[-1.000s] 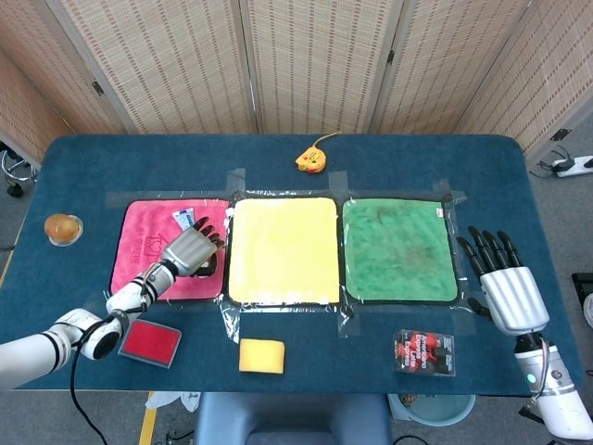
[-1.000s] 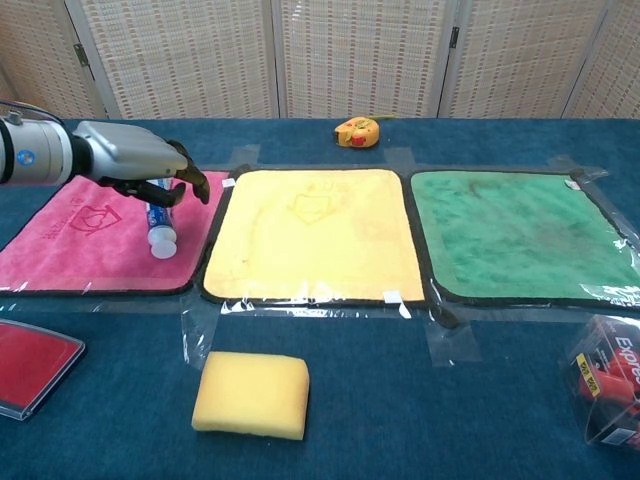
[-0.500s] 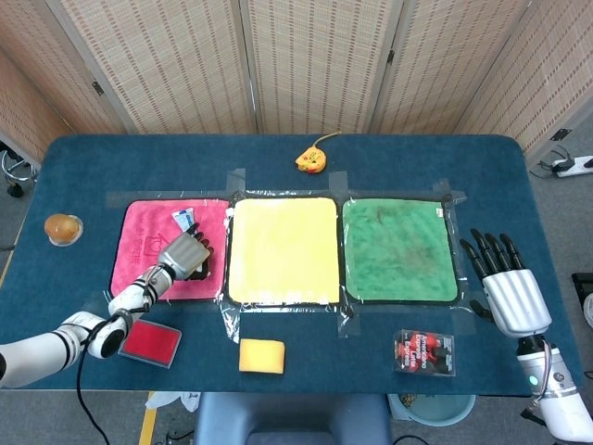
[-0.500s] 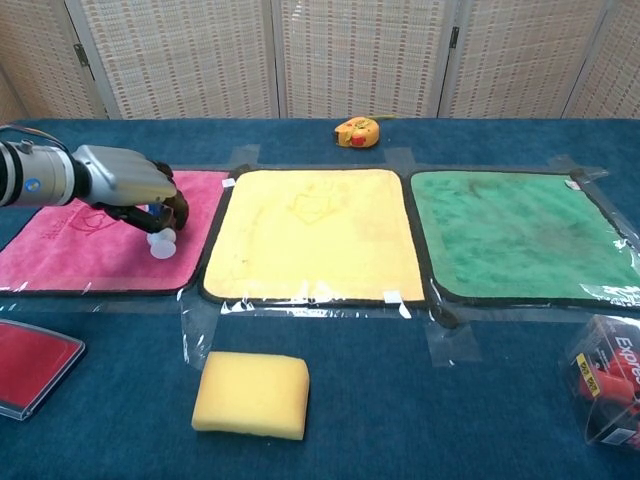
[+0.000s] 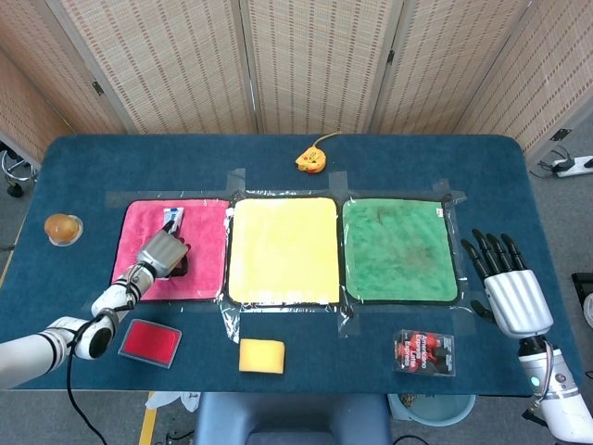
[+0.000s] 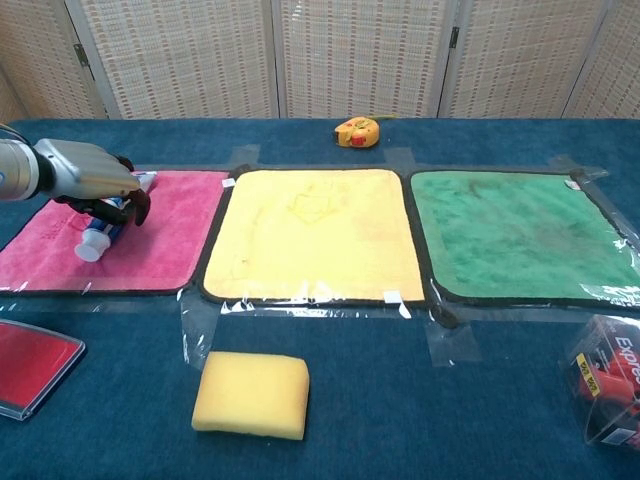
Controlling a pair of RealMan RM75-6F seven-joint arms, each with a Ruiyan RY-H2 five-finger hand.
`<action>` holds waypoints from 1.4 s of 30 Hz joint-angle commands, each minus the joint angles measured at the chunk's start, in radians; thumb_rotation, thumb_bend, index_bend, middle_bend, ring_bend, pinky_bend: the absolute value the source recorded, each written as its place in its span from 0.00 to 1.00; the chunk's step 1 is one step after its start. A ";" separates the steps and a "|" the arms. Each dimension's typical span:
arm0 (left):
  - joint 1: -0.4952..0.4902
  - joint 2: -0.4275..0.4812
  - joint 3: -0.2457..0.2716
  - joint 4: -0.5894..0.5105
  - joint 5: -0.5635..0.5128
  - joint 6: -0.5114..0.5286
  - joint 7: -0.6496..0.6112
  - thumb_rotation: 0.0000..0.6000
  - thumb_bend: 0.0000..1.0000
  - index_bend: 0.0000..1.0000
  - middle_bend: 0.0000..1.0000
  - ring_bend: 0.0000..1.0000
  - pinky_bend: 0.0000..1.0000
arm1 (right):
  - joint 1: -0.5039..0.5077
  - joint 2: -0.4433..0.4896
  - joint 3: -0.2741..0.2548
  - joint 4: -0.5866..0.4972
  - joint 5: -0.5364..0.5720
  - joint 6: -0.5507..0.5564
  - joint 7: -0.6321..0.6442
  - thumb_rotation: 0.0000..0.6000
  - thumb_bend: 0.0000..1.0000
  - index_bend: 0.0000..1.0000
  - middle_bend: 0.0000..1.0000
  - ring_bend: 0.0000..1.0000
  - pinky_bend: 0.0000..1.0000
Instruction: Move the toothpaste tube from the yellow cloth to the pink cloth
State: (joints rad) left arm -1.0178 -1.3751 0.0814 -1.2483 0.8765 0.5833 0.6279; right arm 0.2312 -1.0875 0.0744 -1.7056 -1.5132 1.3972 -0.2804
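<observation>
Left hand [image 6: 92, 180] gripping tube [image 6: 97, 237] over pink cloth [image 6: 160, 240], tube's middle hidden under fingers, right hand [image 5: 508, 287] spread, empty.

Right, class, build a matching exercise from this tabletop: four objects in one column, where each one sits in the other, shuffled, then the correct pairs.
Things:
1. toothpaste tube
2. yellow sponge
3. tape measure
4. red case

Places:
A. behind the yellow cloth
B. on the pink cloth, under the left hand
C. front left of the table
D. in front of the yellow cloth

Pairs: 1-B, 2-D, 3-A, 4-C
</observation>
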 commanded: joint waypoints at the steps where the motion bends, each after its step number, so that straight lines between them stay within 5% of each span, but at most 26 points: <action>1: 0.005 0.012 -0.001 -0.022 -0.005 0.007 -0.019 0.00 0.82 0.33 0.33 0.25 0.03 | 0.000 0.000 0.001 0.001 -0.001 0.001 0.002 1.00 0.21 0.01 0.01 0.00 0.00; 8: 0.037 0.046 -0.053 -0.097 0.069 0.028 -0.163 0.00 0.82 0.27 0.33 0.24 0.05 | -0.002 0.009 0.010 -0.003 0.002 0.008 0.005 1.00 0.21 0.01 0.01 0.00 0.00; 17: 0.169 0.133 -0.170 -0.205 0.206 0.236 -0.477 0.00 0.81 0.23 0.27 0.21 0.06 | -0.018 0.056 0.023 -0.022 0.031 0.018 0.041 1.00 0.21 0.01 0.01 0.00 0.00; 22: 0.266 0.184 -0.204 -0.256 0.232 0.376 -0.589 0.00 0.64 0.23 0.26 0.20 0.07 | -0.031 0.083 0.023 -0.027 0.054 0.012 0.098 1.00 0.21 0.01 0.02 0.02 0.00; 23: 0.284 0.192 -0.207 -0.266 0.231 0.399 -0.599 0.03 0.62 0.23 0.26 0.20 0.06 | -0.033 0.084 0.023 -0.022 0.053 0.012 0.112 1.00 0.21 0.01 0.02 0.03 0.01; 25: 0.328 0.206 -0.210 -0.293 0.221 0.458 -0.606 0.42 0.60 0.23 0.26 0.18 0.04 | -0.037 0.087 0.018 -0.012 0.054 0.008 0.142 1.00 0.21 0.01 0.03 0.05 0.03; 27: 0.366 0.216 -0.202 -0.309 0.218 0.512 -0.584 0.93 0.61 0.23 0.26 0.17 0.02 | -0.042 0.091 0.014 -0.006 0.056 0.002 0.166 1.00 0.21 0.01 0.03 0.05 0.03; 28: 0.392 0.223 -0.196 -0.323 0.212 0.545 -0.567 1.00 0.61 0.23 0.25 0.17 0.02 | -0.044 0.094 0.010 -0.005 0.060 -0.004 0.185 1.00 0.21 0.01 0.03 0.05 0.03; 35: 0.528 0.258 -0.170 -0.413 0.193 0.679 -0.558 1.00 0.61 0.23 0.24 0.16 0.01 | -0.061 0.112 -0.012 -0.007 0.066 -0.031 0.269 1.00 0.21 0.01 0.03 0.05 0.03; 42: 0.650 0.225 -0.141 -0.430 0.291 0.859 -0.560 1.00 0.61 0.23 0.24 0.16 0.01 | -0.107 0.100 -0.029 -0.019 0.054 0.024 0.284 1.00 0.21 0.01 0.03 0.05 0.03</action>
State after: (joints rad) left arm -0.4088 -1.1364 -0.0747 -1.6697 1.1284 1.3939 0.0677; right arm 0.1364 -0.9816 0.0495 -1.7233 -1.4543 1.4055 0.0021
